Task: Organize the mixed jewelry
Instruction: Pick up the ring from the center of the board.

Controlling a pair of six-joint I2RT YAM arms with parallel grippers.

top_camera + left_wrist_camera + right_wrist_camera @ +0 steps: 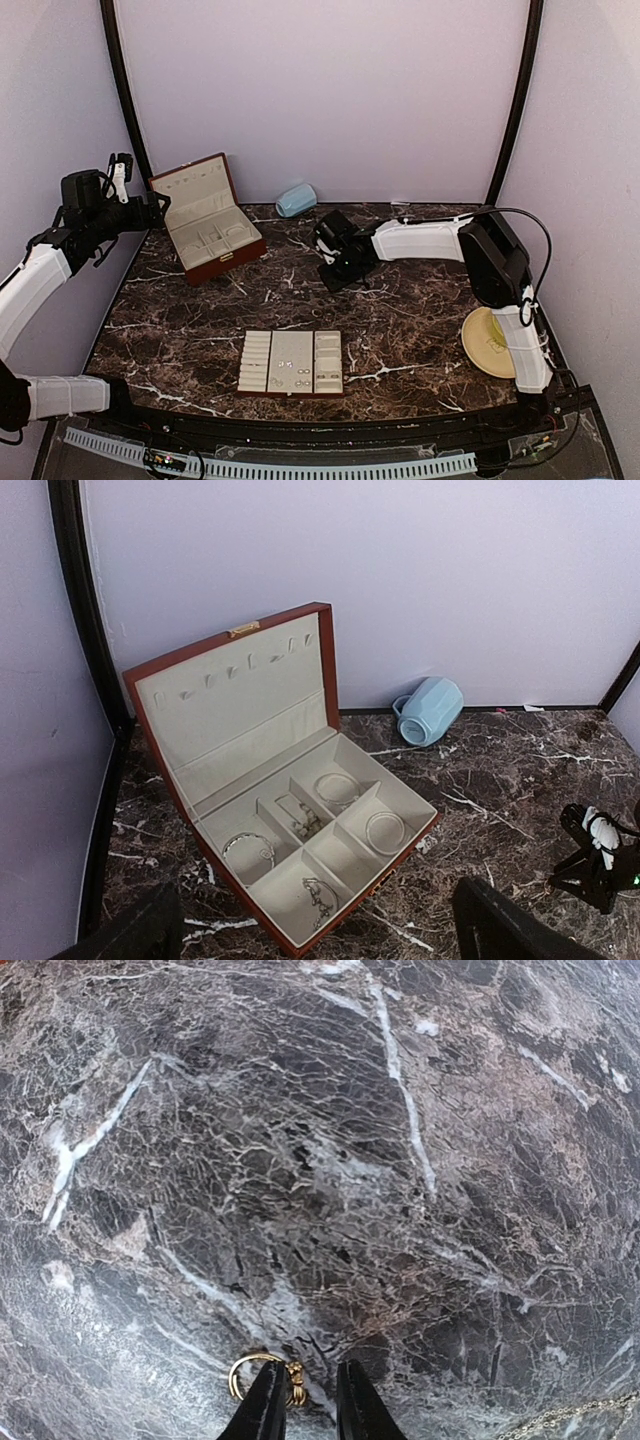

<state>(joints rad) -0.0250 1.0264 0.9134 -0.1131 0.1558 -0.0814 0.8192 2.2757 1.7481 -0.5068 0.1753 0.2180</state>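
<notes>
Right gripper point(305, 1405) fingers sit narrow, a slim gap between the two dark tips, pointed down at the marble table point(400, 1160). A small gold ring point(262, 1377) lies on the marble at the left fingertip point(265, 1410), partly hidden behind it; a knobby gold bit of the ring shows at the inner edge of that tip, in the gap. Can't tell from the wrist view whether the tips actually pinch it or just touch. A thin gold chain point(570, 1415) lies off to the right of the fingers, near the frame corner, well apart from them.

Left gripper point(310, 930) fingers are spread wide, holding nothing; only the two dark tips show at the bottom of its wrist view. It hangs in the air at the table's left edge, aimed at the open red-brown box point(300, 920). Ahead of those fingers the box's cream compartments hold hoops and chains point(340, 788). A light blue cup point(430, 710) lies on its side beyond the box, to the right of the fingers.

In the overhead view the cream-lined tray point(292, 362) sits near the table's front edge, well apart from both grippers, with a few tiny shiny pieces point(292, 372) in its middle slots. A yellow plate point(485, 342) sits beside the right arm's base.
</notes>
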